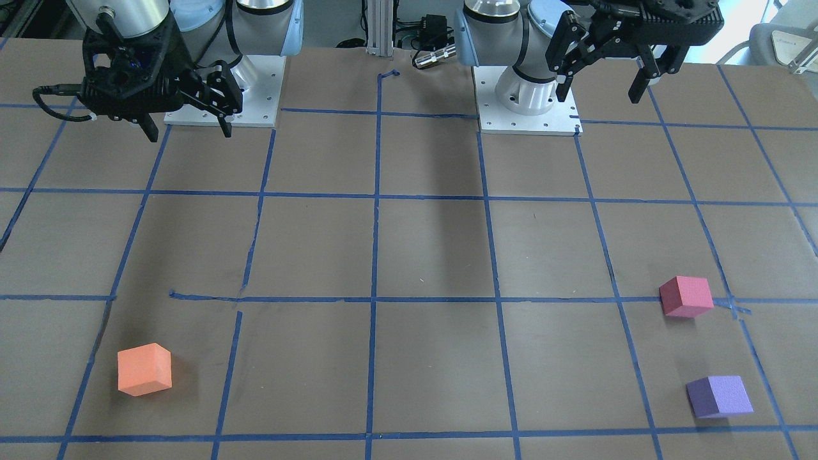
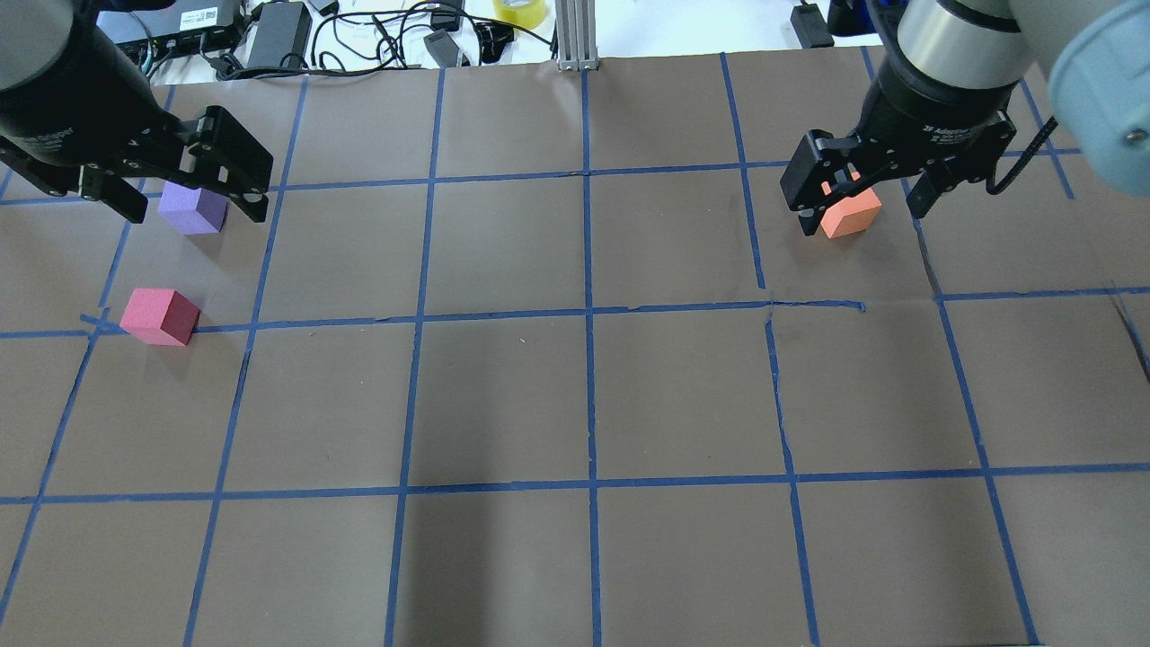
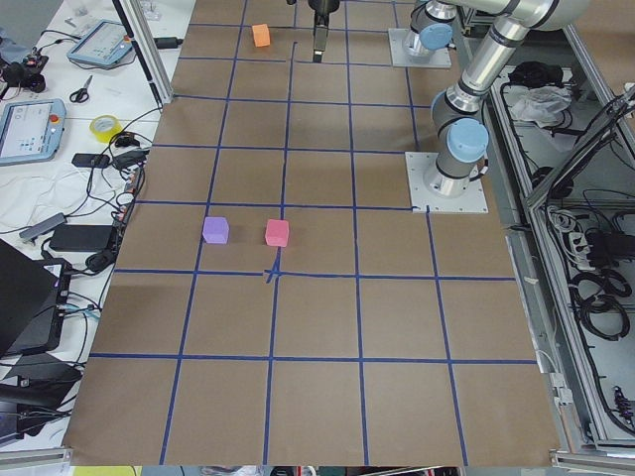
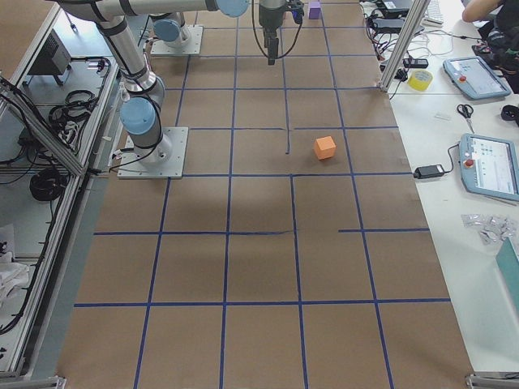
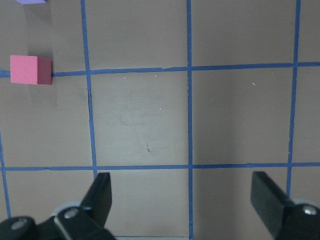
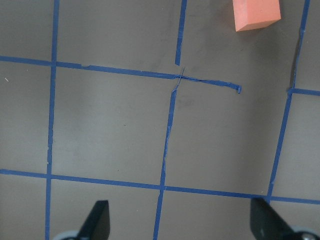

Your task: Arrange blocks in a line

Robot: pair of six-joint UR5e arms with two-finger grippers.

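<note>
The left gripper (image 5: 185,200) and right gripper (image 6: 180,220) both hang spread wide and empty over smooth brown paper (image 5: 235,115), with the matte foam pink-red cube (image 5: 31,70) and purple cube (image 1: 719,397) ahead-left of the former and the orange cube (image 6: 256,14) ahead-right of the latter.

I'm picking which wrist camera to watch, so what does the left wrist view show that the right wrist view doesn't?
Only the left wrist view: the pink block and, at the top edge, a sliver of the purple block. Only the right wrist view: the orange block. Both: the table with blue tape, and an open gripper at the bottom, the left gripper or the right gripper.
</note>
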